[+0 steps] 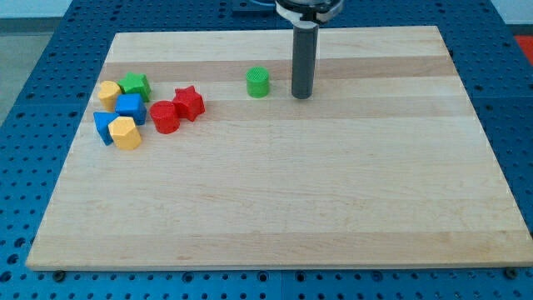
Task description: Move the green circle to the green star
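The green circle (pixel 258 82) stands alone on the wooden board near the view's top, left of centre. The green star (pixel 135 85) sits at the view's left in a cluster of blocks, far from the circle. My tip (pixel 301 95) rests on the board just to the right of the green circle, with a small gap between them. The rod rises straight up to the arm's grey-white mount at the view's top.
The cluster at the view's left holds a yellow block (pixel 109 92), a blue cube (pixel 130 107), a blue block (pixel 103 127), a yellow hexagon (pixel 126 132), a red cylinder (pixel 165 117) and a red star (pixel 190 102). The wooden board (pixel 275 208) lies on a blue perforated table.
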